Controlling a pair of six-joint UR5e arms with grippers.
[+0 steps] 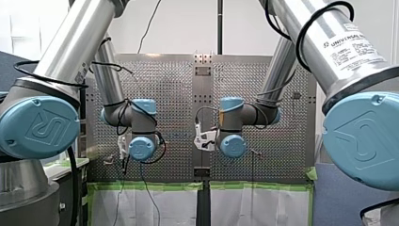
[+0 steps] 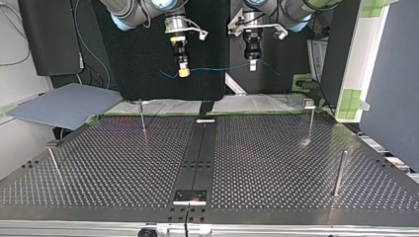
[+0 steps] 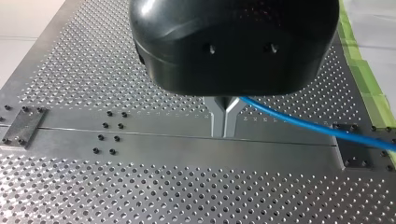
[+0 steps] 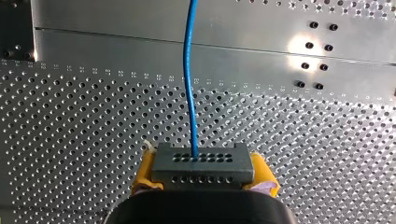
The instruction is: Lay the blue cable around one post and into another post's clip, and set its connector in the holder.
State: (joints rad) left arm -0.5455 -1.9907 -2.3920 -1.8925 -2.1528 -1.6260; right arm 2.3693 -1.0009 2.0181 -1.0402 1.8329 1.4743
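Grey connector (image 4: 201, 164) clamped in right fingers (image 4: 143, 175), left fingers (image 3: 216, 120) shut on blue cable (image 3: 299, 121), top view shows it strung between

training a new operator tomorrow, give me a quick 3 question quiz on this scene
1. True or false: the blue cable lies flat on the table.
2. Which holds the connector? A) my left gripper B) my right gripper C) neither
3. Fill in: my left gripper is shut on the ____.

Key: 1 false, it hangs between the two raised grippers. 2 B, between the yellow pads. 3 blue cable.
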